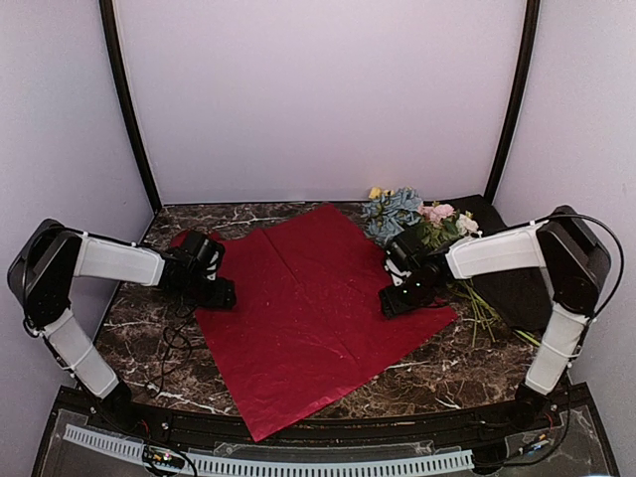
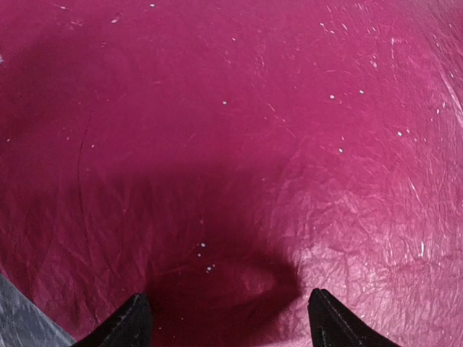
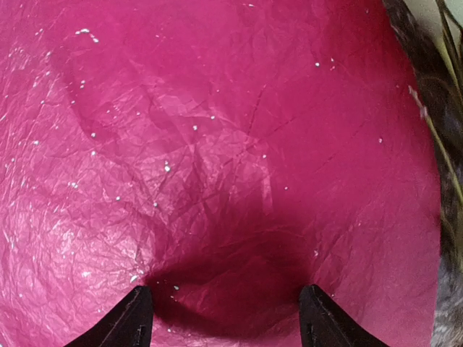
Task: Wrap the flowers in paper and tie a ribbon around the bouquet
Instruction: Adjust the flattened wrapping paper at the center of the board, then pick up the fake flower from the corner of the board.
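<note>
Hardly begun: the paper (image 1: 318, 308) lies spread flat on the desk (image 1: 457, 373), the flowers (image 1: 397, 214) lie unwrapped beside its far right corner, and the left claw (image 1: 217, 294) and right claw (image 1: 400, 300), both wide and empty, sit apparently just above its side edges, leaving wrapping and tying.

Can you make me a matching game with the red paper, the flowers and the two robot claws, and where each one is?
1 paper
2 flowers
3 left gripper
4 right gripper

A at the back right of the table
B spread flat in the middle
C open, over the paper's left side
D open, over the paper's right side

Pairs: 1-B, 2-A, 3-C, 4-D
</note>
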